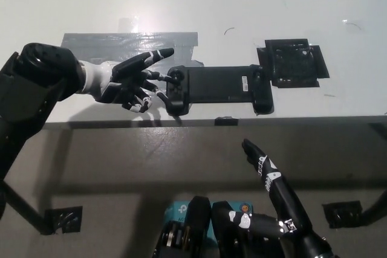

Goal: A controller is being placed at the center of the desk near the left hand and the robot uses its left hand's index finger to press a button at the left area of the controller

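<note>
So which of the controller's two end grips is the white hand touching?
The left hand reaches the controller's left grip, a fingertip at its upper part. The controller's right grip, beside the black square pad, is untouched. The right hand hangs below the desk edge.

Lab or test bench setting. A plain white desk [272, 4] is carrying a strip of grey tape [130, 41] and a black square mount [292, 63] stuck down; bare grey floor [121, 167] is showing below.
</note>
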Robot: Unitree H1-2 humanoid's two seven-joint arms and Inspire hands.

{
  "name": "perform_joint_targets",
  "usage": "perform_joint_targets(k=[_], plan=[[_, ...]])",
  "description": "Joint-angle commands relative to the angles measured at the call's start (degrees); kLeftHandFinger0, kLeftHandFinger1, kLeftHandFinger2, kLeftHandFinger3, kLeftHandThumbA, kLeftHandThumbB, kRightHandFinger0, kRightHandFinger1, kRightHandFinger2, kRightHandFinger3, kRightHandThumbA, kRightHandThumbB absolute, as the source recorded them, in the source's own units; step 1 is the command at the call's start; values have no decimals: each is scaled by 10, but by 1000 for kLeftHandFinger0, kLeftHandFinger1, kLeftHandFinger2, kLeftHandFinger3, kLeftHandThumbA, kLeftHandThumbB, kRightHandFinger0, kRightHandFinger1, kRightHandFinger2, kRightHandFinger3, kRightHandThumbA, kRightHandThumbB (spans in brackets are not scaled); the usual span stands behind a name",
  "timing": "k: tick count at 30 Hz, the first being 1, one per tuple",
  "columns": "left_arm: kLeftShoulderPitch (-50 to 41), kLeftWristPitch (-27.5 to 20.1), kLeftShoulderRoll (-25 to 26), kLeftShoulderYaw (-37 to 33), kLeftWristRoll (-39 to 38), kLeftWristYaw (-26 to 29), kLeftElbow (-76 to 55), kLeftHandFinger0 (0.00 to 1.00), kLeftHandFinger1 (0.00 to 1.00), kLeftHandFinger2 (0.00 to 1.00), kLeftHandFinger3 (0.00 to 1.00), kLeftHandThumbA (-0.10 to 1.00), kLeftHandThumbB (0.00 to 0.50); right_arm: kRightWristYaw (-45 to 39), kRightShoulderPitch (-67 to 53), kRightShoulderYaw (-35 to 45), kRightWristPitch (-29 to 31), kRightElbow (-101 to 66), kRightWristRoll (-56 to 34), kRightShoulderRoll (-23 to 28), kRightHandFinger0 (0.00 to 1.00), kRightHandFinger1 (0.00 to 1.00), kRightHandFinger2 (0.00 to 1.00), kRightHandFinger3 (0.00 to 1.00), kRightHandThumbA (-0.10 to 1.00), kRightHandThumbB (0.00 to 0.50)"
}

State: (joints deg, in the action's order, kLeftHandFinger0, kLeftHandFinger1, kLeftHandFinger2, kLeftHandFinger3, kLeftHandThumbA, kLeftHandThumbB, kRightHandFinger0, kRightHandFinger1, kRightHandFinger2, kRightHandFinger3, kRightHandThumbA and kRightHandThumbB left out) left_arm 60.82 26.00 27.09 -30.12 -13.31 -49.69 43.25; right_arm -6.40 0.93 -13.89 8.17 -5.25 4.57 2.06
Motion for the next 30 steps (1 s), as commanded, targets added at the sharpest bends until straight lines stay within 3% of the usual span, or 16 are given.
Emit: perform_joint_targets(k=[1,5,9,15,18,22,27,30], plan=[[12,9,12,17,8,10,-13,6,191,525,1000,1000,399,-5,9,1,6,-16,-1,-6,1000,1000,1000,1000,922,238],[11,9,14,17,17,6,-18,0,148,463,1000,1000,399,-4,12,1,9,-14,0,-7,1000,1000,1000,1000,923,243],[8,9,13,16,24,0,-20,33,150,460,1000,1000,413,-5,13,0,5,-15,1,-6,1000,1000,1000,1000,926,239],[9,9,6,8,25,-16,-3,0,139,437,1000,1000,413,-5,16,-1,8,-14,5,-6,1000,1000,1000,1000,931,232],[4,9,4,4,30,-21,-5,0,73,348,1000,1000,407,-6,14,0,6,-16,-1,-7,1000,1000,1000,1000,926,235],[-1,9,1,0,40,-21,-3,0,48,313,1000,1000,413,-6,14,-1,6,-16,1,-6,1000,1000,1000,1000,929,235],[-6,9,0,-3,55,-30,-5,10,153,467,1000,1000,434,-6,20,0,4,-16,0,-8,1000,1000,1000,1000,924,235],[-11,9,3,-6,61,-28,-12,106,284,575,1000,1000,433,-6,22,0,5,-14,1,-9,1000,1000,1000,1000,920,233]])
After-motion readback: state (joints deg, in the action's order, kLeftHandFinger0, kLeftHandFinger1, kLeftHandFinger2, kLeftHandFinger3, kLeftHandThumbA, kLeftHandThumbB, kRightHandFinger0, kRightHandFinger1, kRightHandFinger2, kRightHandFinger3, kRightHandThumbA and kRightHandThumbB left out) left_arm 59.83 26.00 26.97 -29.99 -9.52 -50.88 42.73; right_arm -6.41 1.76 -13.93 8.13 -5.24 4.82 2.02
